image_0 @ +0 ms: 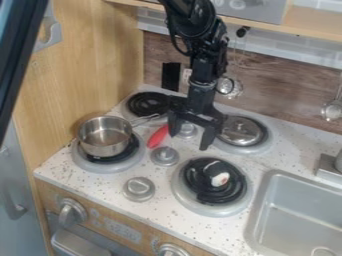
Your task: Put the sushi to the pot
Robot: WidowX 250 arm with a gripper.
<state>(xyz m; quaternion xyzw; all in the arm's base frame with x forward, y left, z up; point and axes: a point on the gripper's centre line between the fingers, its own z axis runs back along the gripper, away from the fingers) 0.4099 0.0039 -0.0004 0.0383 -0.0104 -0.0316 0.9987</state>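
1. So the sushi (220, 179) is sitting on the black coils of the front right burner (182, 192). White with a reddish bit, dark around it, so I'd aim for the pale part; its edge against the coils is hard to make out.
2. Gripper (190, 140) is wide open with nothing in it, hanging behind that burner. Step in hand is the pick, imo: come forward, centre over the sushi, then go straight down with a finger either side.
3. Stop just shy of the coils and squeeze gently. Too low and you'd scrape them, too high and it probably pops out.
4. Lift well clear before heading left, cos the knobs (164, 155) stand between there and the pot (105, 137).
5. Pot's upright on the front left burner, open top. Its handle (145, 119) points back toward the arm, so don't clip it.
6. Red thing (157, 136) lies beside the gripper; lid (241, 131) is on the back right burner.
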